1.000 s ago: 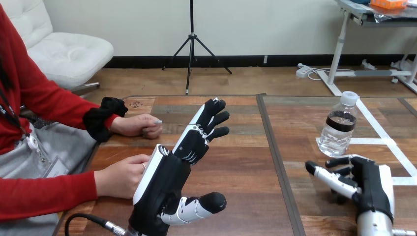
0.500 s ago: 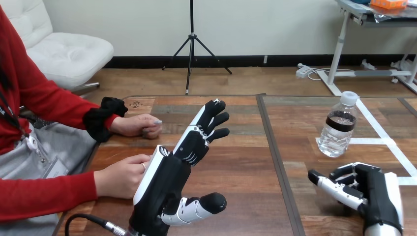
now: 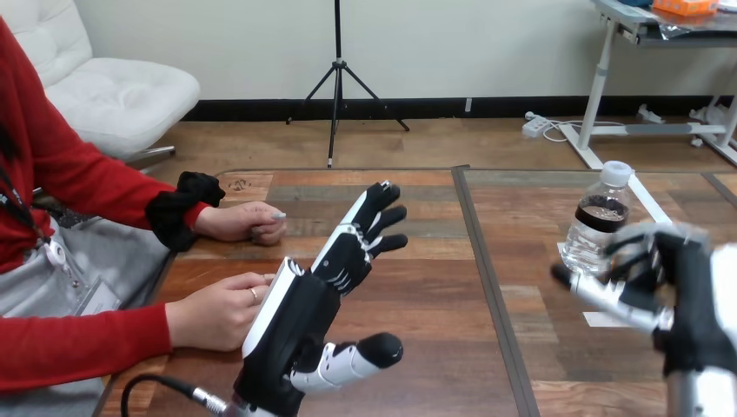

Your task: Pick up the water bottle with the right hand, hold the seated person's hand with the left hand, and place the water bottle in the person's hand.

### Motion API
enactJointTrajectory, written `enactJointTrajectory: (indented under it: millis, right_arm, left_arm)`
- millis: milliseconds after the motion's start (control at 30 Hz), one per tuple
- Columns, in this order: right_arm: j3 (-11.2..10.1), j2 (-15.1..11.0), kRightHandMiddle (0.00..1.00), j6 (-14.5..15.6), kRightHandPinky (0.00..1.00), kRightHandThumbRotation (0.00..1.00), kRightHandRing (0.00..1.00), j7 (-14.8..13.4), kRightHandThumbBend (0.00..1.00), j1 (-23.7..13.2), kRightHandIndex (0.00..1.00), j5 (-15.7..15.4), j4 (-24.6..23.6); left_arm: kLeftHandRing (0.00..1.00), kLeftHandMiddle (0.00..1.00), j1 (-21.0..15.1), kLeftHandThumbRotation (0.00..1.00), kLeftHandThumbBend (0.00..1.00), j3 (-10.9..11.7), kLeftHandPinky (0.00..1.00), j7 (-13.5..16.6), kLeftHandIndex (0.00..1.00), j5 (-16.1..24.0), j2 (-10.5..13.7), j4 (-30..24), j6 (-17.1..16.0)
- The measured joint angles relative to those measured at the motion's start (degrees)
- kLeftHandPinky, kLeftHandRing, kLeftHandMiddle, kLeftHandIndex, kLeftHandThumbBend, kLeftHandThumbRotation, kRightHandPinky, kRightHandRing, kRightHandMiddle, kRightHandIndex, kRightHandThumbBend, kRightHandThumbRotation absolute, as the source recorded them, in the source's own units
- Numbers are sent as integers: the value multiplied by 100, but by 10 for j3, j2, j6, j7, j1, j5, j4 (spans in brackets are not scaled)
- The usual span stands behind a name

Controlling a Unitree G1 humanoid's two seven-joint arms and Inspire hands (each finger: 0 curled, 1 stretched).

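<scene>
The clear water bottle with a white cap and dark band stands upright on the right half of the wooden table. My right hand is lifted off the table just right of and nearer than the bottle, nearly closed, its loosely bent fingers reaching toward the bottle's base and holding nothing. My left hand is raised at centre left, open, with its fingers straight and pointing away. The person's near hand rests on the table right beside its back; I cannot tell whether they touch. Their other hand lies farther back.
A dark seam splits the table into left and right halves. White tape lines mark the right half around the bottle. The person sits at the left edge with both forearms on the table.
My right hand has risen from the table surface and come up toward the bottle. My left hand has barely shifted. The bottle and the person's hands have stayed put.
</scene>
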Motion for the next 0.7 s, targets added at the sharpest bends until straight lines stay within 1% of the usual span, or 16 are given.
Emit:
enactJointTrajectory:
  millis: [100, 133, 167, 200, 233, 433, 567, 700]
  right_arm:
    - [-2, -4, 40, -14, 28, 20, 34, -2, 95, -8, 45, -3, -16]
    - [-4, -6, 43, -17, 32, 20, 37, -2, 94, -12, 47, -3, -19]
    - [-6, -7, 44, -22, 33, 20, 39, -2, 94, -20, 47, -3, -23]
    - [-8, -8, 44, -24, 33, 20, 39, -2, 94, -24, 47, -3, -25]
    - [-10, -10, 48, -25, 36, 20, 42, -2, 92, -30, 50, -3, -28]
    - [-24, -30, 57, -26, 45, 23, 53, 0, 91, -67, 57, -10, -39]
    - [-34, -45, 60, -28, 47, 24, 56, 0, 92, -94, 60, -17, -40]
    - [-43, -56, 63, -32, 49, 25, 59, 0, 92, -113, 63, -19, -40]
  left_arm:
    - [94, 97, -7, 71, 91, 1, 86, 1, 97, 0, -1, 3, 0]
    - [94, 97, -9, 71, 92, 2, 86, 1, 97, 0, -1, 4, 0]
    - [94, 97, -13, 71, 92, 2, 86, 1, 97, 0, -1, 5, 0]
    - [94, 97, -14, 71, 92, 2, 86, 1, 97, 0, -1, 5, 0]
    - [94, 97, -17, 70, 92, 2, 86, 1, 97, 0, -1, 6, 0]
    - [94, 97, -30, 70, 92, 3, 87, 0, 97, -3, -5, 8, 0]
    - [94, 97, -37, 70, 92, 4, 87, -1, 97, -9, -9, 8, 0]
    - [94, 97, -42, 70, 91, 5, 87, -3, 98, -12, -12, 8, -1]
